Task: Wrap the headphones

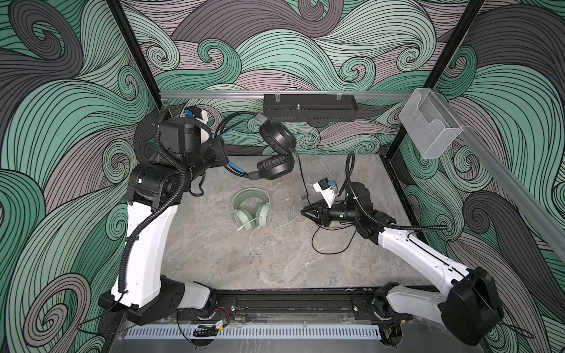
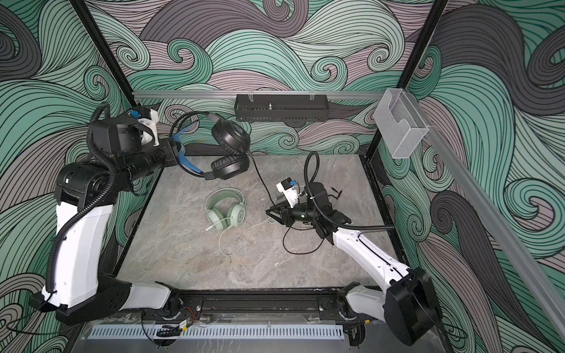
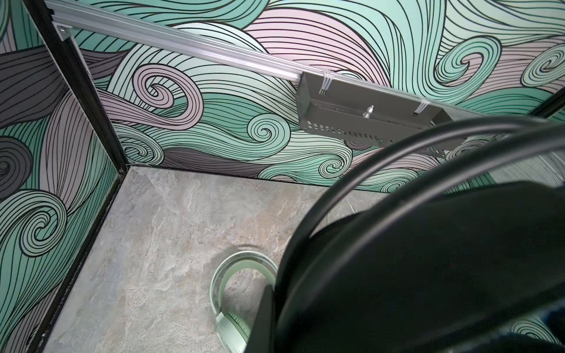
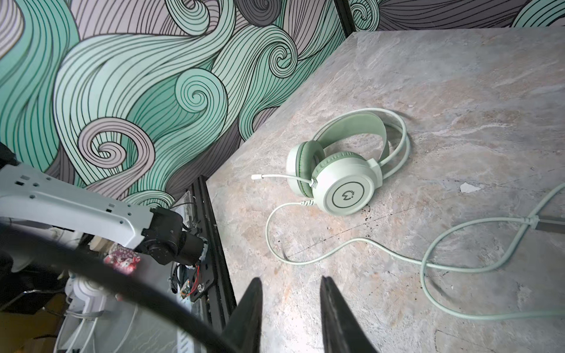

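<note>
The left end effector (image 1: pixel 225 154) is clamped on the headband of the black over-ear headset with a blue inner band (image 1: pixel 276 139), holding it above the far left of the grey marbled surface (image 1: pixel 214 250). Its black cable (image 2: pixel 259 175) slants down from an ear cup toward the right end effector (image 4: pixel 290 280), which sits low, jaws parted with nothing seen between them. The right arm is nearer that cable. The mint-green and white headset (image 4: pixel 345 189) lies between the arms, and its white cable (image 4: pixel 266 230) trails close by, so it could probably snag.
</note>
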Motion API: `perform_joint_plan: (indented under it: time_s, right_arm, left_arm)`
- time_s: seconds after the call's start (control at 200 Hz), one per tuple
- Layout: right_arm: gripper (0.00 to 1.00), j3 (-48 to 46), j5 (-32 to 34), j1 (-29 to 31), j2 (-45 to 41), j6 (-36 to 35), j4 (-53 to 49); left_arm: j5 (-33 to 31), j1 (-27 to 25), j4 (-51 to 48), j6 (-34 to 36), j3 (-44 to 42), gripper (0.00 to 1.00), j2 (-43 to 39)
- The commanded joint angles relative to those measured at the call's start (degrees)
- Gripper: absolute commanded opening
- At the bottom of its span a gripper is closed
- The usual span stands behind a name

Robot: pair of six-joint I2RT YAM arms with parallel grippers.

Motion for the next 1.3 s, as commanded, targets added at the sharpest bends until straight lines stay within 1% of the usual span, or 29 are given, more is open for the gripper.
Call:
perform_joint_plan:
  time_s: [0.0,0.085,0.13,0.18,0.275,0.425,0.5,0.545,0.6,0.65,0.766,0.876,0.966,1.031,1.121,1.191,1.296]
  right_arm:
    - [0.18,-0.64,0.65,-0.21,-1.36,-1.83,-1.41]
    - [0.04,0.68,1.98,-0.20,-2.05,-4.00,-4.56]
    - [0.00,1.81,4.03,-0.15,-2.74,-5.96,-7.74]
    - [0.00,3.15,6.77,-0.19,-3.98,-8.66,-11.67]
    - [0.00,7.72,16.02,0.03,-6.93,-14.91,-23.13]
    - [0.00,18.87,35.05,2.36,-10.27,-28.92,-40.70]
    - [0.00,23.86,42.25,5.37,-10.78,-36.72,-45.58]
    - [0.00,26.74,46.56,8.28,-10.51,-41.07,-47.32]
    - [0.00,30.37,49.85,11.45,-9.24,-45.23,-49.24]
    - [0.00,34.26,51.99,13.82,-7.40,-47.44,-50.36]
    - [0.00,44.03,54.16,18.31,-1.95,-50.16,-51.30]
    - [0.00,53.17,59.86,23.20,4.23,-53.24,-51.75]
    - [0.00,58.27,60.73,25.65,8.20,-53.22,-51.54]
    - [0.00,60.04,61.10,26.05,10.00,-52.45,-51.58]
    - [0.00,60.48,60.59,26.52,11.26,-51.46,-51.25]
    - [0.00,60.14,61.11,26.71,12.21,-50.61,-51.26]
    - [0.00,59.61,63.68,26.74,13.74,-49.25,-51.41]
  left_arm:
    - [2.90,1.21,5.18,-4.27,-1.09,0.00,-1.35]
    - [3.09,1.71,5.30,-4.87,-2.43,0.00,-1.60]
    - [3.09,2.11,5.63,-5.07,-3.47,0.00,-1.83]
    - [2.94,2.63,6.27,-5.28,-5.27,0.00,-2.34]
    - [1.86,3.60,7.36,-5.44,-9.34,0.00,-3.48]
    - [-2.10,3.90,9.37,-1.83,-16.70,0.00,-4.86]
    - [-2.04,3.87,10.76,0.10,-20.26,0.00,-5.20]
    - [-0.62,3.78,12.12,1.08,-22.19,0.00,-5.38]
    - [0.42,3.38,14.18,1.35,-24.24,0.00,-5.70]
    - [0.01,1.83,15.19,2.45,-25.68,0.00,-5.75]
    - [-2.42,-3.63,15.70,6.78,-28.05,0.00,-5.29]
    - [-5.61,-9.30,16.45,11.61,-31.70,0.00,-5.97]
    - [-5.93,-12.86,17.06,14.53,-34.92,0.00,-6.74]
    - [-5.60,-14.73,17.56,15.82,-37.14,0.00,-7.44]
    - [-4.11,-15.95,18.63,16.43,-40.01,0.00,-8.36]
    - [-2.24,-17.25,19.58,17.00,-41.65,0.00,-8.94]
    - [1.72,-19.22,23.50,17.98,-44.76,0.00,-10.75]
